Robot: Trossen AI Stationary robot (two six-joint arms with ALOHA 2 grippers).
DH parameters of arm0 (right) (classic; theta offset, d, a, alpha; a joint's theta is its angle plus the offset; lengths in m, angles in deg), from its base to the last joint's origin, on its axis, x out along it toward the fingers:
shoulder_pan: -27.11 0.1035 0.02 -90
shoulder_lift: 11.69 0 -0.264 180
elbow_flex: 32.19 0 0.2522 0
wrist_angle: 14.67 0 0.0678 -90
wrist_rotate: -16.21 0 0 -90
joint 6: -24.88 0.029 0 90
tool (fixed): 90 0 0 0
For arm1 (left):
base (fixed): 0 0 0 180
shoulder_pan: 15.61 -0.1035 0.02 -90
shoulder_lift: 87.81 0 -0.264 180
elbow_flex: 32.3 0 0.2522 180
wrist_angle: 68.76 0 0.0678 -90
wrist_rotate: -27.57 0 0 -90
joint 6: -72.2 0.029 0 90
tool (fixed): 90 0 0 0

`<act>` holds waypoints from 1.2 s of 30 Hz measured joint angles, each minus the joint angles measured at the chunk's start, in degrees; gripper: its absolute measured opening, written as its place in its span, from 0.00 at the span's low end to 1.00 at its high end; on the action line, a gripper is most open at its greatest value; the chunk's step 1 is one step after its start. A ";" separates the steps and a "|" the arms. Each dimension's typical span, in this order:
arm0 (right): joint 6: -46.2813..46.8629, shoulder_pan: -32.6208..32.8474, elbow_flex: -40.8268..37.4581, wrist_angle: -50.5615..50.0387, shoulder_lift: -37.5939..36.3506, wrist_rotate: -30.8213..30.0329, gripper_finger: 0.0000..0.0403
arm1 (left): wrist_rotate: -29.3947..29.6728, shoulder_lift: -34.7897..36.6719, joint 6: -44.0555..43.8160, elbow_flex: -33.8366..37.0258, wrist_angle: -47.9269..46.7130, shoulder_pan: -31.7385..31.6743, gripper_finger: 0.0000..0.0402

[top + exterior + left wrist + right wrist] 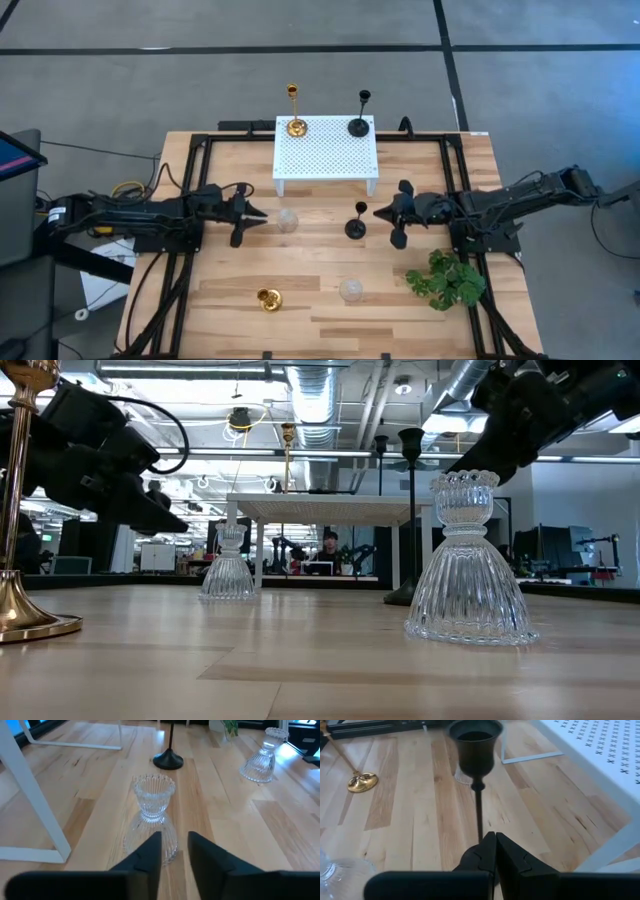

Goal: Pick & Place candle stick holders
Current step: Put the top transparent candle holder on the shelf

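Observation:
A clear glass holder stands on the table in front of the white platform. My left gripper is level just short of it, fingers a little apart, empty. A tall black holder stands upright beside it. My right gripper is shut right by its stem. A tall gold holder and a tall black holder stand on the platform. Another gold holder and another clear glass holder stand near the front. My right gripper's shut fingertips come level from the table's right side at the upper stem of the black holder. One finger hides the stem's foot, so I cannot tell whether they touch. The holder stands upright on its base.
A green leafy plant sits at the right front, close under the right arm. The platform's white legs stand close beside the left gripper. Bare wood lies between the two front holders and the near edge.

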 joint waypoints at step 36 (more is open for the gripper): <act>0.00 -0.76 0.00 -0.20 0.00 0.17 0.00 | 1.70 -37.68 -3.10 -6.12 31.84 0.00 0.69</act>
